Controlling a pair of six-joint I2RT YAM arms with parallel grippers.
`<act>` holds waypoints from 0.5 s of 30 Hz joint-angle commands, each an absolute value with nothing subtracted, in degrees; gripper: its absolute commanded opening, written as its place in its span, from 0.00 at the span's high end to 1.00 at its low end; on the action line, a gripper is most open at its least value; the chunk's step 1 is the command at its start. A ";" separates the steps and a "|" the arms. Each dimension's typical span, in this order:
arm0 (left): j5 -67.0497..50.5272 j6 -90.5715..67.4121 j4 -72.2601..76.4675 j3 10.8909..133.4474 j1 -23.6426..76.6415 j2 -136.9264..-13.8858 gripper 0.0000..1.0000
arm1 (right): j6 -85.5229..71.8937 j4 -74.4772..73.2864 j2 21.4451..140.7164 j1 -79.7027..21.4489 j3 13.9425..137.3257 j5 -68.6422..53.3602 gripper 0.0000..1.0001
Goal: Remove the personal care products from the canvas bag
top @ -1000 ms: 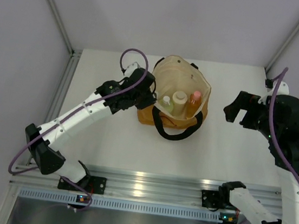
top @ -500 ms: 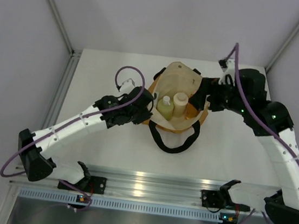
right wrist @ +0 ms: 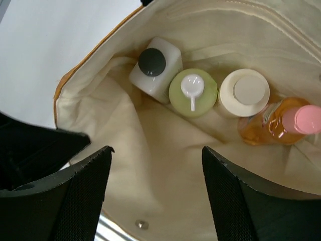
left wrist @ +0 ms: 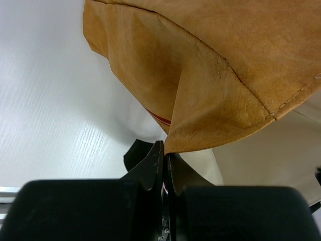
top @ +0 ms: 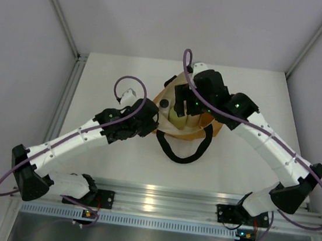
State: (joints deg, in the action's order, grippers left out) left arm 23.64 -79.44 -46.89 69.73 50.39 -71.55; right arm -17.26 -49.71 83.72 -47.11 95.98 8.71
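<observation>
The canvas bag [top: 163,129] stands mid-table, mouth up, and my right arm covers most of it from above. Pinching a fold of the bag's tan left wall [left wrist: 225,60] is my left gripper [left wrist: 164,150], shut on it; from above that gripper [top: 151,119] sits at the bag's left side. My right gripper [right wrist: 156,148] hangs open above the cream lining [right wrist: 165,191], touching nothing. Below it the personal care products stand in a row: a white bottle with a dark cap [right wrist: 155,68], a yellow-green one [right wrist: 193,92], a cream one [right wrist: 245,93] and an orange one with a pink cap [right wrist: 273,123].
A black loop handle [top: 183,154] of the bag lies on the white table [top: 114,73] in front of it. An aluminium rail [top: 163,197] runs along the near edge by the arm bases. Grey walls and frame posts close in the left, right and far sides.
My right arm has swung in from the right side to a spot over the bag's mouth, and its jaws have narrowed. The left arm has shifted slightly, still gripping the bag.
</observation>
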 commanded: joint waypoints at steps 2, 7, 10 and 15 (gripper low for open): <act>26.36 -80.77 -49.13 69.61 50.71 -70.14 1.00 | -15.47 -39.13 85.69 -47.99 94.93 12.65 0.30; 27.68 -81.56 -49.22 69.70 50.71 -70.31 1.00 | -24.33 -35.61 90.79 -48.43 95.89 16.95 0.33; 28.30 -82.79 -49.22 68.73 50.71 -69.52 1.00 | -29.78 -33.67 93.16 -50.18 95.54 22.31 0.34; 29.00 -85.16 -49.13 67.06 50.71 -68.82 1.00 | -34.88 -32.52 98.34 -52.99 97.47 28.73 0.34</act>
